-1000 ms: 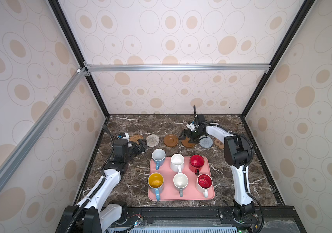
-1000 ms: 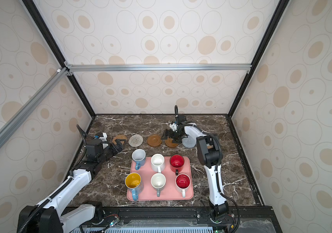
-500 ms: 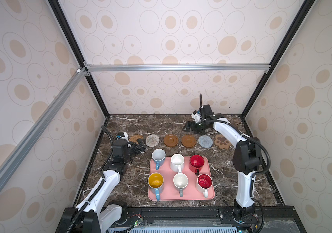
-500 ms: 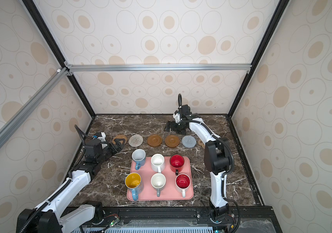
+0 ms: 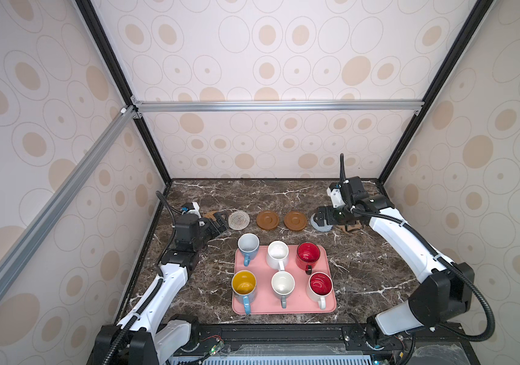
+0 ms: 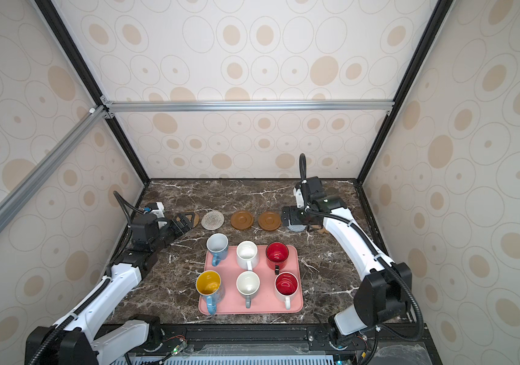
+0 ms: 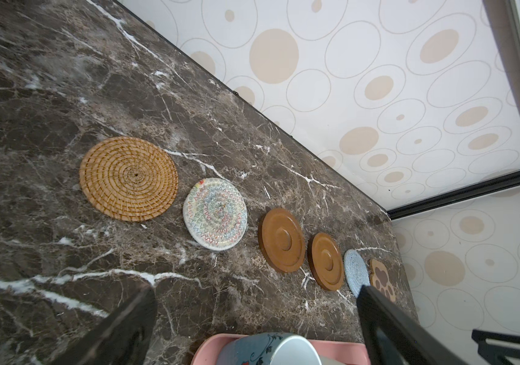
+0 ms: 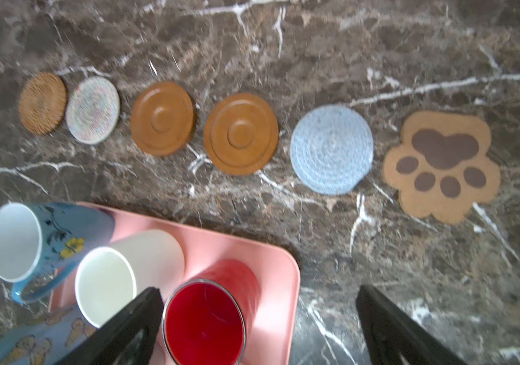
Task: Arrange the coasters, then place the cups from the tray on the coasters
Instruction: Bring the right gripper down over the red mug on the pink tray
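Hovering with jaws apart and empty, the right gripper (image 5: 321, 218) sits near the grey-blue coaster (image 8: 331, 150). The left gripper (image 5: 217, 223), likewise spread, is by the rattan coaster (image 7: 128, 178). With the coasters (image 5: 267, 220) in a row behind the tray (image 5: 298, 305) holding all six cups (image 5: 277, 254), gripping the red mug (image 5: 307, 254) seems next; no writing is legible.

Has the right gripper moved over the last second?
Yes. In a top view the right gripper shifted right along the row, from above the right-hand brown disc to above the grey-blue coaster.
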Controlling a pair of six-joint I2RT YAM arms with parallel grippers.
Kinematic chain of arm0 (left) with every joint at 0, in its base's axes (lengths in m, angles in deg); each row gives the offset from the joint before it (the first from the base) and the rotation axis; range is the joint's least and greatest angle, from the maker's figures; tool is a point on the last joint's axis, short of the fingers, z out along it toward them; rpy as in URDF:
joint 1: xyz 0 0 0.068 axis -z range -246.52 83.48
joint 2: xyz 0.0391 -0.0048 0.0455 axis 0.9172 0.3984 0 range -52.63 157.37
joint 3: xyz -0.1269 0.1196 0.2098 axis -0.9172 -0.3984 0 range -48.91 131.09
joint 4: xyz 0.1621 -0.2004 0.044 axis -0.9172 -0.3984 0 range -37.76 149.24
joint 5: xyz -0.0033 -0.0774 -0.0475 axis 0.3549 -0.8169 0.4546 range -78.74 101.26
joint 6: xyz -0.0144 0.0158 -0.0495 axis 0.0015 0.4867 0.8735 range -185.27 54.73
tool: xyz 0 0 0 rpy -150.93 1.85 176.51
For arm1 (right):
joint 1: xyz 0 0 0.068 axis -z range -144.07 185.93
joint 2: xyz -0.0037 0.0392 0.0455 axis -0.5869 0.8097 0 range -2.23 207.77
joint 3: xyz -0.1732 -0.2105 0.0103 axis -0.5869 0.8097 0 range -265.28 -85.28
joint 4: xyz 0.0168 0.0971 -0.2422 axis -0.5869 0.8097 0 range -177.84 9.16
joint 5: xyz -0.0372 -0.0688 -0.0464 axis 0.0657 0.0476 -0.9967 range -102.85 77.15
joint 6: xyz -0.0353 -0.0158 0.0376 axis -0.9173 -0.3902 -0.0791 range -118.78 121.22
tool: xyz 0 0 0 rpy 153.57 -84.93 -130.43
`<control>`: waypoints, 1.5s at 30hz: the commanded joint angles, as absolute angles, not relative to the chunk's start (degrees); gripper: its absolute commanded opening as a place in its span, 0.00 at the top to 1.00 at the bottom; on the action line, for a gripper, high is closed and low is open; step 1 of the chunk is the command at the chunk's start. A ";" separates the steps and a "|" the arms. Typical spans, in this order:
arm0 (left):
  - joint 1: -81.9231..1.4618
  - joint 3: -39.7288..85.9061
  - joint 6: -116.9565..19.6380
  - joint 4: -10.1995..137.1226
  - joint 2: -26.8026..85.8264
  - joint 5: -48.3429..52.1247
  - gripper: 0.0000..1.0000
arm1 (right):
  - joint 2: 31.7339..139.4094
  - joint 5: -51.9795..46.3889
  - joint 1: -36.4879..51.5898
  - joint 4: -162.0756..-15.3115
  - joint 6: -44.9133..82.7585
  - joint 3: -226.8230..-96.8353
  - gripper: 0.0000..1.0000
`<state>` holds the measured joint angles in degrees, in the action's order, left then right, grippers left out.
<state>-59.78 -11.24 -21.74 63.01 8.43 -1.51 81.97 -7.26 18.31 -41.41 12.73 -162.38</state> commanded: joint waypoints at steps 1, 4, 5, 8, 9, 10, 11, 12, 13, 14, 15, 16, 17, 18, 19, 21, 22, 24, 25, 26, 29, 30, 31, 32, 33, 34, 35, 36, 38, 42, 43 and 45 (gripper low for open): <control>-60.19 -7.35 -24.24 62.30 9.73 -1.79 0.00 | 77.59 -9.32 17.76 -35.47 10.84 -158.97 0.00; -60.04 -5.71 -26.03 61.57 10.83 -3.03 0.00 | 74.90 -7.78 17.11 -34.20 11.75 -155.21 0.01; -59.79 -4.70 -27.14 60.73 11.36 -3.39 0.00 | 74.28 -7.13 16.80 -34.07 12.38 -154.04 0.02; -57.53 -0.11 -32.13 55.45 13.32 -1.03 0.00 | 73.25 -5.65 15.73 -32.56 14.01 -152.03 0.04; -56.63 1.42 -33.64 53.62 14.05 0.01 0.00 | 72.95 -5.72 15.11 -32.07 14.58 -151.46 0.04; -55.61 2.79 -34.75 51.97 14.62 1.05 0.00 | 72.63 -5.96 14.45 -31.66 14.97 -150.97 0.05; -54.27 4.26 -36.02 50.37 15.46 1.97 0.00 | 72.24 -6.38 13.56 -31.45 15.58 -150.25 0.05; -53.48 5.17 -36.55 49.57 16.10 2.42 0.00 | 71.85 -6.67 12.60 -31.42 16.33 -149.43 0.05; -52.59 5.87 -36.85 49.03 16.57 2.89 0.00 | 71.58 -6.70 11.79 -31.57 17.20 -148.59 0.06; -51.85 6.34 -36.81 48.88 16.95 3.32 0.00 | 71.34 -6.50 10.89 -31.75 18.03 -147.73 0.06; -51.31 6.52 -36.71 49.06 17.13 3.81 0.00 | 71.25 -6.67 10.10 -31.87 18.69 -147.00 0.06; -50.75 6.63 -36.46 49.20 17.37 4.28 0.00 | 71.25 -7.06 9.18 -31.97 19.72 -146.41 0.07; -50.25 6.70 -36.20 49.60 17.45 4.61 0.00 | 71.29 -7.43 8.33 -32.17 20.52 -145.89 0.07; -49.78 6.70 -36.01 49.79 17.57 4.99 0.00 | 71.38 -7.70 7.56 -32.46 21.21 -145.42 0.07; -49.45 6.71 -35.91 49.92 17.66 5.10 0.00 | 71.55 -7.98 6.88 -32.96 21.98 -145.06 0.07; -48.85 6.93 -35.72 50.12 17.94 5.23 0.00 | 72.07 -8.51 5.65 -33.90 22.97 -144.69 0.08; -48.58 7.06 -35.64 50.03 18.08 5.28 0.00 | 72.59 -8.86 4.92 -34.28 23.51 -144.73 0.08; -48.20 7.26 -35.56 49.79 18.12 5.46 0.00 | 73.78 -9.73 3.54 -34.82 24.18 -145.10 0.09; -47.98 7.31 -35.47 49.68 17.98 5.65 0.00 | 74.43 -10.26 2.68 -35.01 24.53 -145.31 0.09; -47.86 7.31 -35.39 49.65 17.84 5.72 0.00 | 75.20 -10.71 1.93 -35.06 24.88 -145.46 0.09; -47.55 7.11 -35.12 49.57 17.31 5.90 0.00 | 77.22 -11.10 0.25 -35.28 25.85 -145.72 0.10; -47.50 7.13 -35.03 49.52 17.15 5.90 0.00 | 77.77 -11.49 -0.24 -35.60 26.29 -145.66 0.11; -47.34 7.05 -34.95 49.48 17.07 5.90 0.00 | 78.21 -11.61 -0.55 -35.78 26.74 -145.56 0.12; -47.28 6.86 -34.82 49.40 16.85 6.03 0.00 | 78.72 -11.70 -0.85 -36.02 27.19 -145.41 0.12; -47.23 6.66 -34.70 49.40 16.72 6.16 0.00 | 79.16 -11.91 -1.12 -36.27 27.52 -145.44 0.13; -47.25 6.43 -34.51 49.53 16.38 6.25 0.00 | 79.67 -12.24 -1.43 -36.34 27.82 -145.45 0.13; -47.13 6.17 -34.33 49.56 16.21 6.32 0.00 | 80.17 -12.68 -1.85 -36.43 27.94 -145.57 0.14; -47.16 6.04 -34.16 49.63 16.04 6.39 0.00 | 80.70 -13.05 -2.26 -36.52 28.10 -145.73 0.14; -47.00 5.76 -33.92 49.65 15.84 6.51 0.00 | 81.63 -13.37 -2.65 -36.97 28.31 -145.74 0.15; -46.92 5.58 -33.77 49.83 15.74 6.52 0.00 | 83.01 -13.96 -2.98 -37.65 28.79 -145.83 0.19; -46.92 5.61 -33.72 49.83 15.75 6.57 0.00 | 83.11 -14.15 -3.05 -37.77 28.89 -145.85 0.20; -46.92 5.60 -33.71 49.91 15.92 6.52 0.00 | 83.34 -14.71 -3.09 -37.75 28.99 -145.79 0.23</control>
<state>-47.38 4.80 -34.02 50.16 16.78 5.66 82.85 -12.88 -2.59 -38.06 27.94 -145.20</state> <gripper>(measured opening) 0.998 0.781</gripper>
